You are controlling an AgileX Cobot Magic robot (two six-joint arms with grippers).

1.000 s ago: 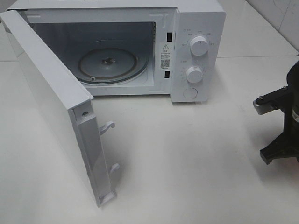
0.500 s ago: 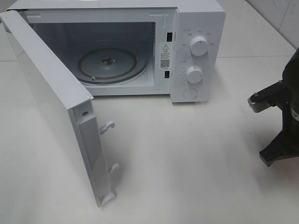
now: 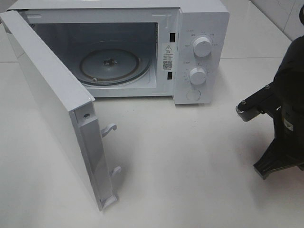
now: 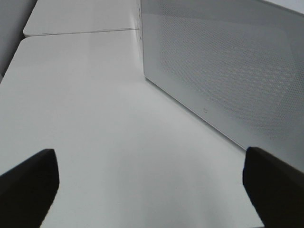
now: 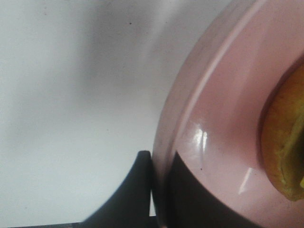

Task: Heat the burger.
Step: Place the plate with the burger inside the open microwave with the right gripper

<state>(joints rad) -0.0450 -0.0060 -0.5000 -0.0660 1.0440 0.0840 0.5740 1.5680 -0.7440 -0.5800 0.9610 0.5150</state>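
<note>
- I see the white table (image 3: pixel 190 156) filling the high view, with a seam running across it on the far side.
- The white microwave (image 3: pixel 118 4) stands at the far side, left of centre.
- Its door (image 3: pixel 47 109) is swung wide open towards the near left, with two latch hooks (image 3: pixel 109 128) sticking out of its free edge.
- My right arm (image 3: pixel 287 104) comes in at the right edge, dark and bulky, over the table and well apart from the microwave.
- Inside the cavity the round glass turntable (image 3: pixel 114 64) lies flat and bare.
- The pink plate (image 5: pixel 223 95) shows only in my right wrist view. It is tilted across the picture with white table beyond its rim. From the high camera I cannot make it out past the arm.
- The burger (image 5: pixel 285 142) sits on that plate, away from the pinched rim. Only a golden-brown curve of bun shows at the picture's edge.
- The right gripper (image 5: pixel 160 190) has its jaws pressed together on the plate's rim, one dark finger (image 5: pixel 135 190) outside and the other over the inner face.
- The left gripper (image 4: pixel 152 190) hangs over bare table on the left, jaws spread wide with nothing between them. The perforated outer face of the door is just beside it.
- On the panel to the right of the cavity are two white knobs, the upper knob (image 3: pixel 203 47) and the lower knob (image 3: pixel 197 76), with a round button (image 3: pixel 193 94) below them.
</note>
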